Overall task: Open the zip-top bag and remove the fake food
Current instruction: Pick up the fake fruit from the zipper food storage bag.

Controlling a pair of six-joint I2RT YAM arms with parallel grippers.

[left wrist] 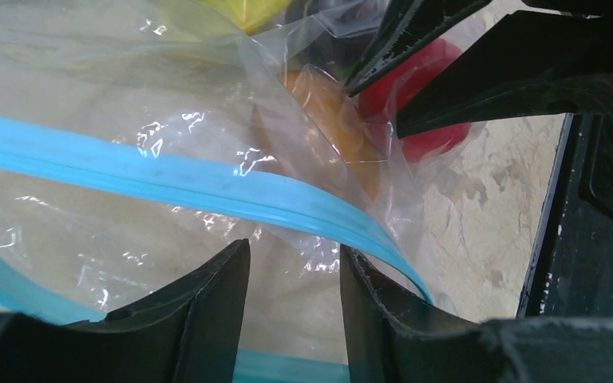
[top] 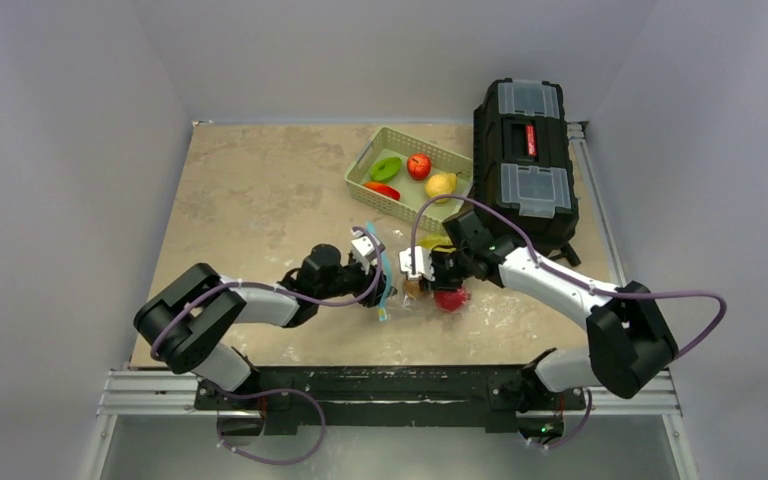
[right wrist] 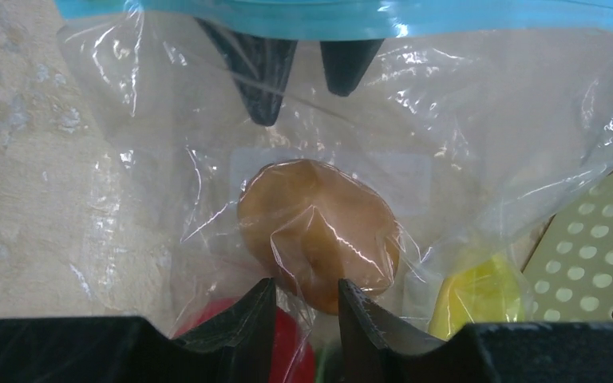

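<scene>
Bright, even overhead light, soft faint shadows on the beige table (top: 260, 190), white glare streaks across the crinkled zip-top bag (right wrist: 463, 120) (both wrist views), nearest edges there dark and blurred, top view sharp

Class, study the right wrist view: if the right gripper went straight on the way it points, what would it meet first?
The right gripper would first meet the clear film of the zip-top bag, then almost at once the brown fake food piece inside it; depth is unclear.

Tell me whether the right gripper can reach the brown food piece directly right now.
Probably not: the brown piece sits inside the zip-top bag, with plastic film between it and the right gripper.
</scene>
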